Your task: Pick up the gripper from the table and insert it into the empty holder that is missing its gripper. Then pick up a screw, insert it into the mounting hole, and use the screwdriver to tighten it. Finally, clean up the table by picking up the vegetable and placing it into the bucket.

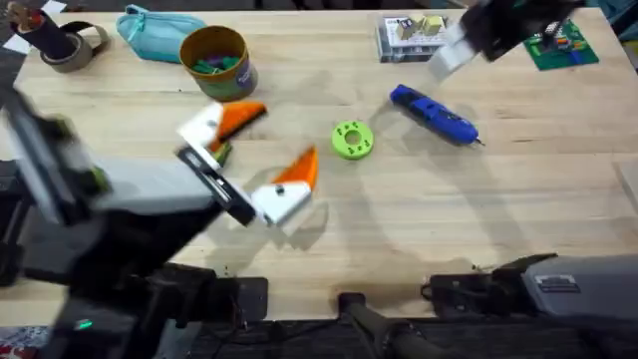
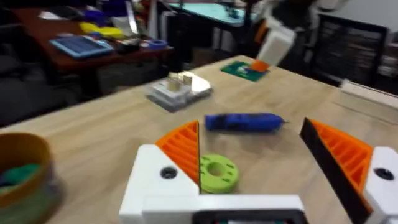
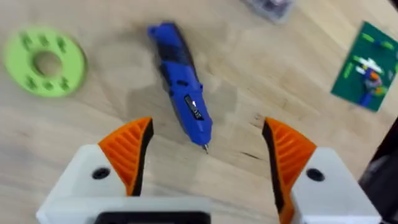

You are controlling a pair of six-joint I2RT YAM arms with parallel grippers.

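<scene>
My left gripper (image 1: 282,135) hangs open over the table (image 1: 399,229), just in front of the mustard-yellow bucket (image 1: 214,60). A small yellow-green piece, the vegetable (image 1: 218,153), peeks out beside its left finger. In the left wrist view the open gripper (image 2: 249,140) frames a green disc (image 2: 217,174), with the blue screwdriver (image 2: 242,121) beyond. The screwdriver (image 1: 434,115) lies right of centre. My right gripper (image 1: 454,55) is raised behind it and stands open (image 3: 208,134), clear of the screwdriver's (image 3: 183,93) metal tip. The loose gripper, holder and screw are out of view.
A green disc (image 1: 352,140) with a centre hole lies mid-table. At the back are a teal pouch (image 1: 150,35), a tape roll (image 1: 65,45), a clear box (image 1: 409,35) and a green board (image 1: 563,45). The bucket (image 2: 22,168) holds colourful bits.
</scene>
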